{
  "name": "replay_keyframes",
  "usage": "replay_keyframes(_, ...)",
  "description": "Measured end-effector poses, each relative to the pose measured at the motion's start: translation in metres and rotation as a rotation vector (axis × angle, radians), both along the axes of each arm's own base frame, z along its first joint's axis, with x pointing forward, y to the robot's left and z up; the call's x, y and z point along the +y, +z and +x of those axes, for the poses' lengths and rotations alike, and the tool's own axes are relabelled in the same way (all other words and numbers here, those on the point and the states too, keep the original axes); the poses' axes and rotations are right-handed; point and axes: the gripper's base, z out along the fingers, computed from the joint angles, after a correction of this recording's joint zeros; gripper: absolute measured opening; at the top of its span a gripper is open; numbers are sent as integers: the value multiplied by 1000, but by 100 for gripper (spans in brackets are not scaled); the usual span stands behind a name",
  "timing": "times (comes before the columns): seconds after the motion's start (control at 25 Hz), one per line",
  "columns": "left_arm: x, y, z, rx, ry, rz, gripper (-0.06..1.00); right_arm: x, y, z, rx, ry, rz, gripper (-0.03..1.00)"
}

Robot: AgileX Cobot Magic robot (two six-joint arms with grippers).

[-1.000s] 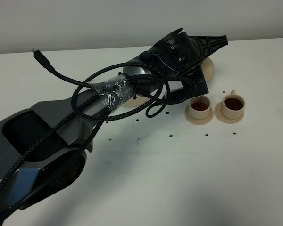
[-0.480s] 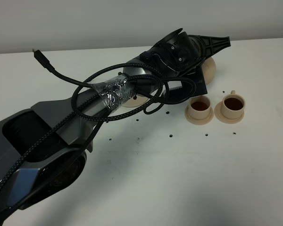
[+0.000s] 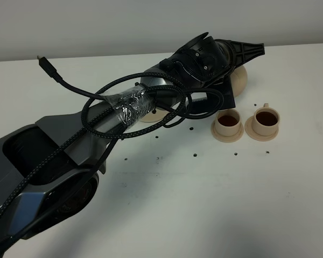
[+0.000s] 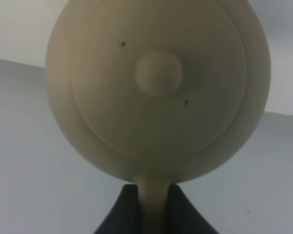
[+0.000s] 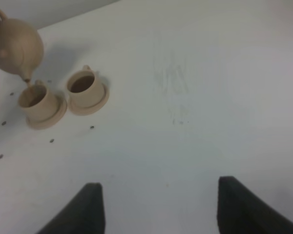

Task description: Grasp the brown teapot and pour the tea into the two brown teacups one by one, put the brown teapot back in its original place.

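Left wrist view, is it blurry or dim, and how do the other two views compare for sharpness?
Left wrist view: the round pale tan ceramic teapot fills the frame, soft-focused and dim, its lower side shaded. Right wrist view: mildly soft; the two small tan cylindrical teacups cast faint shadows on the white table. Exterior high view: sharpest, evenly lit, no glare.

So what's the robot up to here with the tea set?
The left hand is shut on the brown teapot's handle, holding it tipped with its spout over the nearer teacup. Both this cup and the other teacup sit on their saucers with dark tea in them. The right hand hangs open, away from everything.
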Motion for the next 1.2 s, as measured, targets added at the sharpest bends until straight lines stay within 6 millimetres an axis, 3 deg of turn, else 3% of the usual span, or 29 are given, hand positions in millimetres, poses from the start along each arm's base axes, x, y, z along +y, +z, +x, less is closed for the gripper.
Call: replay_keyframes(1.2, -4, 1, -1, -26, -81, 44, 11, 0, 0, 0, 0, 0, 0, 49)
